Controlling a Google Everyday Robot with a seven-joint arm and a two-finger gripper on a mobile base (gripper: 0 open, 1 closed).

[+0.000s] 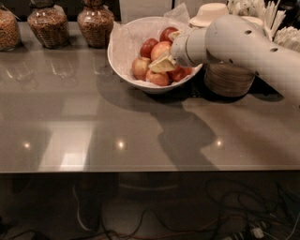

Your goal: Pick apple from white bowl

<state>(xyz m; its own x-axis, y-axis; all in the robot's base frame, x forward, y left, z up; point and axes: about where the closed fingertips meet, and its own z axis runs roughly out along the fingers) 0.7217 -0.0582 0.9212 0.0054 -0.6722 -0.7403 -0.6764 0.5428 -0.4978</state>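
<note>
A large glossy white bowl (123, 65) lined with crinkled white paper stands at the back middle of the grey counter. It holds several red and yellow apples (140, 66). My gripper (163, 60) reaches in from the right on a thick white arm (243, 44) and sits inside the bowl, down among the apples. One reddish apple (161, 48) lies right against the gripper's upper side. The arm hides the bowl's right rim and the apples behind it.
A stack of tan disposable bowls (228, 79) stands just right of the white bowl, under the arm. Three glass jars of grain (95, 24) line the back left edge. Cutlery holders (269, 14) stand at the back right. The counter's front edge runs across the lower middle.
</note>
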